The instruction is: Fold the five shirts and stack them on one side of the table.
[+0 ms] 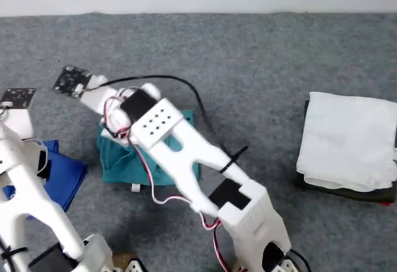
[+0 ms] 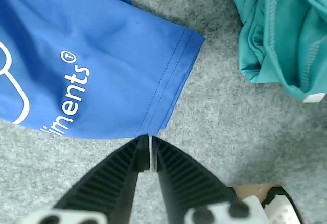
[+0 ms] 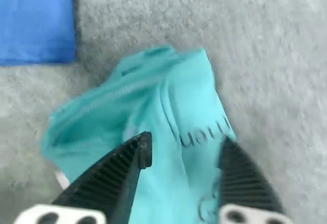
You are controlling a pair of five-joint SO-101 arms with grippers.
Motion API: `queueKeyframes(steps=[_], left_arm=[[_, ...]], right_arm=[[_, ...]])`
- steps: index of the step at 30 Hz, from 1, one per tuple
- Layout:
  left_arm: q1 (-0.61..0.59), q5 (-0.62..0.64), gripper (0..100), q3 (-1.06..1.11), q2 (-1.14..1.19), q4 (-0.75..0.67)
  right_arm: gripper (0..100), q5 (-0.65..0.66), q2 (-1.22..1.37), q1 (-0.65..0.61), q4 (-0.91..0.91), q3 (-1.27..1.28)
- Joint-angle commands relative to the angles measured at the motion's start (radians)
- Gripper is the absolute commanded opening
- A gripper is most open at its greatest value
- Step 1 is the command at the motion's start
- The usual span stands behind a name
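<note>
the teal shirt (image 3: 168,96) looks light, limp and a little slick, so it will likely sag and slide rather than hold a crease. a pinch on a doubled hem or seam edge should hold better than one on the loose middle. the blue shirt (image 2: 92,55) seems equally soft, and its stitched hem is the obvious place to take hold. the right gripper (image 3: 186,150) hangs over the teal shirt with its fingers spread wide and nothing between them. the left gripper (image 2: 149,150) has its jaws pressed together, tips just beside the blue hem, with no cloth visibly caught. the teal shirt lies bunched in rumpled folds near the middle of the grey table (image 1: 260,54), a small white tag showing at one edge. the blue shirt lies flatter near it, toward the left arm, with white print. well apart on the far side, a folded white shirt (image 1: 347,138) tops a dark garment (image 1: 347,192).
</note>
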Motion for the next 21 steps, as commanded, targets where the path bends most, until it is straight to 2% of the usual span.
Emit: queueKeyframes(steps=[1,3,6,10,14,21], left_arm=[[-0.002,0.008,2,-0.004,-0.046,-0.009],[-0.031,0.008,2,-0.012,-0.048,0.003],[-0.103,0.008,2,-0.030,-0.064,0.012],[-0.207,0.003,2,-0.031,-0.157,0.012],[-0.273,0.003,2,-0.027,-0.278,0.014],[-0.350,0.003,2,-0.027,-0.393,0.014]], right_arm=[[0.2,0.109,-0.008,0.099,0.077,-0.057],[3.2,0.160,0.021,0.162,0.111,-0.048],[0.9,0.186,0.090,0.239,0.124,-0.048],[1.0,0.204,0.193,0.272,0.125,-0.048],[1.0,0.201,0.265,0.199,0.113,-0.052],[1.0,0.198,0.315,-0.079,0.139,-0.135]])
